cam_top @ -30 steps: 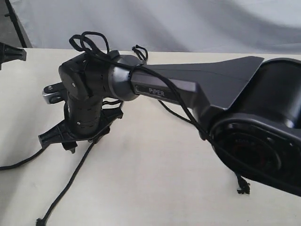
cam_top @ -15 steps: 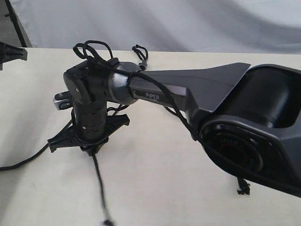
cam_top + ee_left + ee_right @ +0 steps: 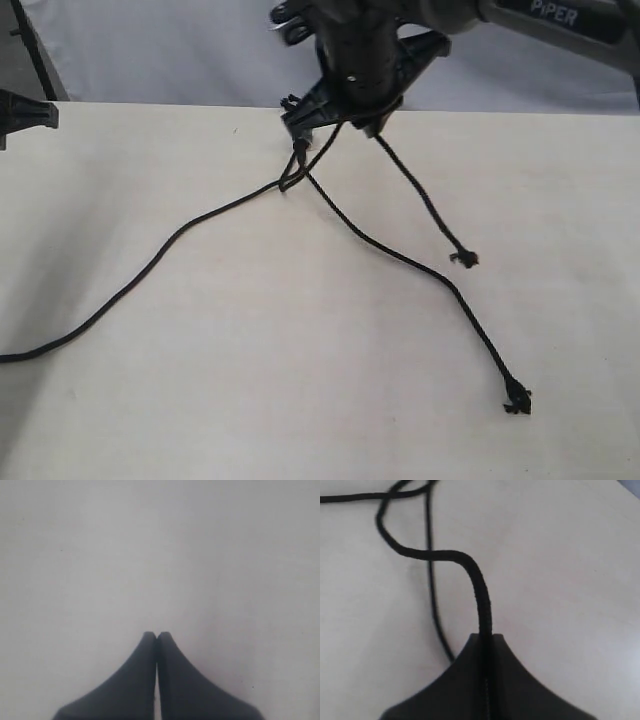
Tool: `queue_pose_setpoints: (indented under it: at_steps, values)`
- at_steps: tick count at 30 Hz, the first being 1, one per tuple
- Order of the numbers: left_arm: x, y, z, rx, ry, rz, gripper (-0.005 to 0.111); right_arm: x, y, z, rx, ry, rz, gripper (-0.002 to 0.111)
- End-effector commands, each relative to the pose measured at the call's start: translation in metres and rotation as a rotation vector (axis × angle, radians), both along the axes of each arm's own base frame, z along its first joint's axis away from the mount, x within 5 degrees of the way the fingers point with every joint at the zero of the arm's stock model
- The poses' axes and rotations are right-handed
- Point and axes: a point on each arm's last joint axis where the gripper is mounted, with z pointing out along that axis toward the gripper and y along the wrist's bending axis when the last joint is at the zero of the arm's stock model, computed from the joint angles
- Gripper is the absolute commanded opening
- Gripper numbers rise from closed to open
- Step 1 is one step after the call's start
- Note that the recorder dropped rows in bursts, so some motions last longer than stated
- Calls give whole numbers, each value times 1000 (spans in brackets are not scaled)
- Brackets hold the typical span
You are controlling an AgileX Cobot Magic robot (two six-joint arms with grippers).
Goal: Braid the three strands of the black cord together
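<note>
The black cord lies on the pale table (image 3: 250, 380), its joined end (image 3: 297, 146) near the far edge. One strand (image 3: 150, 262) runs left and leaves the view at the left edge. A second strand (image 3: 420, 268) runs toward the front right and ends in a frayed knot (image 3: 517, 402). My right gripper (image 3: 370, 125) hovers above the joined end, shut on the third strand (image 3: 481, 595). That strand's free end hangs down to a knot (image 3: 462, 258). My left gripper (image 3: 157, 635) is shut and holds nothing; it shows at the far left edge (image 3: 25, 112).
A white backdrop (image 3: 150, 50) stands behind the table's far edge. The right arm (image 3: 560, 15) reaches in from the upper right. A dark post (image 3: 35, 50) leans at the back left.
The right arm, which lay low across the table's middle, has risen and swung to the far edge, carrying one strand up. The other two strands now lie uncovered.
</note>
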Motion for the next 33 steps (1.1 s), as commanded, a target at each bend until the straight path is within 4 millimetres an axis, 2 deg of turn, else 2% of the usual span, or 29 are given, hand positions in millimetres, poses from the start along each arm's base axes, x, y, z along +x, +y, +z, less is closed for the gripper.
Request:
queue_pose_setpoints:
  at_steps: [1,8,13,19,26,33]
  values:
    - [-2,0,2,-8,-12,3,0,24,-43,-17,-38,39,-97,0]
    - [-1,0,3,-7,-25,1,0,50,-91,-68,-81,142,-212,0]
    - [0,0,3,-7,-29,0,0,57,-98,-103,-109,222,-211,0]
    - [-1,0,2,-7,-28,0,0,59,-102,-132,-137,286,-199,0]
    - [0,0,3,-7,-36,-2,0,54,-91,-143,-14,375,-173,0]
    - [0,0,3,-7,-38,-3,0,40,-51,-147,172,480,-71,0]
